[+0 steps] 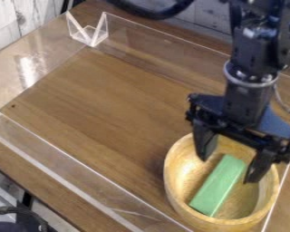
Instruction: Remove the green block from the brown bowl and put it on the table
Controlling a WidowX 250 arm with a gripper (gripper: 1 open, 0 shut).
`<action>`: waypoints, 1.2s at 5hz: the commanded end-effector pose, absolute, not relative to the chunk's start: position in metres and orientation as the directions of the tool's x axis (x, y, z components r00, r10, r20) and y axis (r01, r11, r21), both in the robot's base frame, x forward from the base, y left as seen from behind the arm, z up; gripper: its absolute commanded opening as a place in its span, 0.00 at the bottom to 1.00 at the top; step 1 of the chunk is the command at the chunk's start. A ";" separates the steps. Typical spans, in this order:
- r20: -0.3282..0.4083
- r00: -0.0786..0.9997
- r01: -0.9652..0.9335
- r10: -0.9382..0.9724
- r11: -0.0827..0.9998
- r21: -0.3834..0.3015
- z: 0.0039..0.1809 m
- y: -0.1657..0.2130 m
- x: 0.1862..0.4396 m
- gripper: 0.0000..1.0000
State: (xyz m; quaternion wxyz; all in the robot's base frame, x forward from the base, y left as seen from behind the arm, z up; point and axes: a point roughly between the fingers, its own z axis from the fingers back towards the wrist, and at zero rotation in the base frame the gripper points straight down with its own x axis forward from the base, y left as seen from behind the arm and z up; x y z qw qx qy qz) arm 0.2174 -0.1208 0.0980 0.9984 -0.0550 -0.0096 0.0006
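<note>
Looks like the lining-up step: hand [232,156] open over the brown bowl [176,181], green block [217,187] lying inside, near the counter's [93,109] low clear wall [93,186]. Next it probably needs to drop straight down and pinch the block

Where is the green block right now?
In the camera view, the green block lies inside the brown bowl at the lower right, just below the open end effector.

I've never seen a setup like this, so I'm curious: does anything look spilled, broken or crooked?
Nothing stands out: the green block lies in the brown bowl, leaning slightly, and I see no spill or damage.
</note>
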 end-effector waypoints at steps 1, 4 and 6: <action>0.051 0.998 -0.026 0.033 0.992 -0.126 0.102 -0.121 0.215 1.00; 0.074 0.977 0.207 -0.200 0.973 -0.104 0.102 -0.129 0.232 1.00; 0.077 0.965 0.258 -0.251 0.961 -0.102 0.102 -0.102 0.238 1.00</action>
